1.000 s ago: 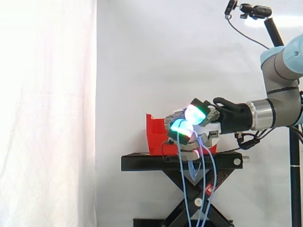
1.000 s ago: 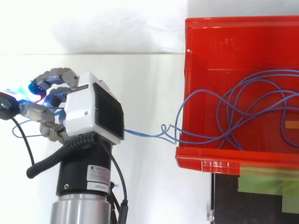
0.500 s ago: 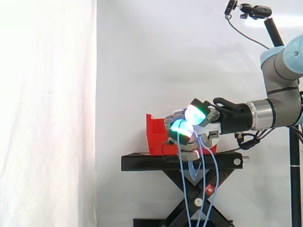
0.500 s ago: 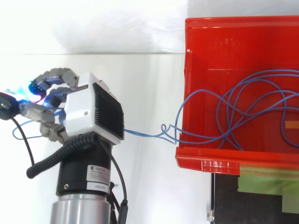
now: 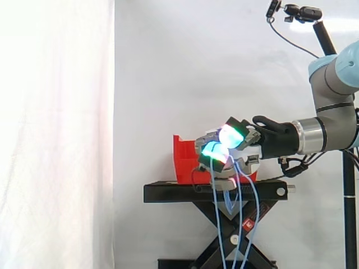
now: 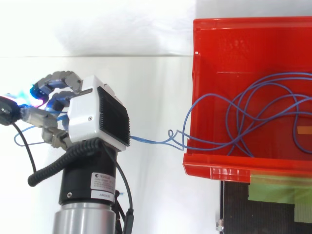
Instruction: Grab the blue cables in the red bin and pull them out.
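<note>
Blue cables lie looped inside the red bin at the right of the top view. A strand runs out over the bin's left wall to my hand, which sits well left of the bin with fingers curled round the cables. In the side view the hand is in front of the red bin, fingertips glowing green and cyan, and several blue strands hang from it down past the stand.
The bin rests on a black scissor stand before a white curtain. A strip of green tape lies on the stand's top below the bin. A black camera mast stands at the right edge.
</note>
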Robot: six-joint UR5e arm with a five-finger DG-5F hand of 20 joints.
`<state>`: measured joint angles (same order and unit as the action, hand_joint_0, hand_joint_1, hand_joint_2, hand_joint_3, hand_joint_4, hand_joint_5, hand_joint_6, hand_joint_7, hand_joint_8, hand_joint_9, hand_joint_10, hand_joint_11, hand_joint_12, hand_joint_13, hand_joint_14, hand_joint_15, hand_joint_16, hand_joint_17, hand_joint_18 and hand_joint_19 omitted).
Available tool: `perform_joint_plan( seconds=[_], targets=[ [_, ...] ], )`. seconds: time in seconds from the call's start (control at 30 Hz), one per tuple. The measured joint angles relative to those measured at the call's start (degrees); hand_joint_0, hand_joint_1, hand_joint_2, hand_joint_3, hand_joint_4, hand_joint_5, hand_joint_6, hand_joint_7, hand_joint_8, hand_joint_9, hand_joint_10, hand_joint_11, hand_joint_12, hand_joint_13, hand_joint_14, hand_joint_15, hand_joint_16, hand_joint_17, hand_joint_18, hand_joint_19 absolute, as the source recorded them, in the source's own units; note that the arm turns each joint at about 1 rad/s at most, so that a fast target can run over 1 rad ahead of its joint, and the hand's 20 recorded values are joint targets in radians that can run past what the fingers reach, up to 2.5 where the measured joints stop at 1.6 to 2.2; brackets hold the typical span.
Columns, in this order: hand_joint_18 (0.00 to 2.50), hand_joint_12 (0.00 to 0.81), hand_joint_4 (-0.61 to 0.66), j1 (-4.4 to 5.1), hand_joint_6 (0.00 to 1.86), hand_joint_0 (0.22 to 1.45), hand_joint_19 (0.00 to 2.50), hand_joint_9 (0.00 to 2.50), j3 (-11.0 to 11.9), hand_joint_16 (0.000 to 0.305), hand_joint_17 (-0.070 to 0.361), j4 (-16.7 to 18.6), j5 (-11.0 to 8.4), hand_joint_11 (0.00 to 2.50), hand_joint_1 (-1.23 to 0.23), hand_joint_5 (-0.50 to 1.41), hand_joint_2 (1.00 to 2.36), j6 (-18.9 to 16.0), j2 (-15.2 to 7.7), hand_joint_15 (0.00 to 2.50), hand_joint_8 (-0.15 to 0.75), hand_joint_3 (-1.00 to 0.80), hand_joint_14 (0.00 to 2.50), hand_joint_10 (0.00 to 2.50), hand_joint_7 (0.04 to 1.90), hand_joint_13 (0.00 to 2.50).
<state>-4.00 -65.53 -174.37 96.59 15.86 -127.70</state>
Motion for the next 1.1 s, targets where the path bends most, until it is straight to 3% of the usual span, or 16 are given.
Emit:
perform_joint_plan(
  seconds=[0.17,0.27,0.43,1.1],
  targets=[
    [1.03,0.285,-0.01,0.0,1.19,0.92,1.22,1.37,0.0,0.042,0.095,0.0,0.0,1.9,-0.91,0.81,1.0,0.0,0.0,1.54,0.175,-1.0,1.24,0.03,0.55,1.18],
    [1.03,0.281,-0.01,0.01,1.2,0.93,1.21,1.38,0.0,0.042,0.095,0.0,0.0,1.85,-0.91,0.81,1.0,0.0,0.0,1.54,0.173,-1.0,1.03,0.0,0.54,1.23],
    [1.03,0.284,-0.02,0.01,1.21,0.93,1.2,1.37,0.0,0.042,0.095,0.0,0.0,1.82,-0.91,0.81,1.0,0.0,0.0,1.56,0.159,-1.0,0.94,0.0,0.54,1.24],
    [1.03,0.282,-0.02,0.01,1.22,0.93,1.19,1.36,0.0,0.042,0.095,0.0,0.0,1.8,-0.9,0.8,1.0,0.0,0.0,1.6,0.169,-1.0,0.86,0.0,0.53,1.25]
  ],
)
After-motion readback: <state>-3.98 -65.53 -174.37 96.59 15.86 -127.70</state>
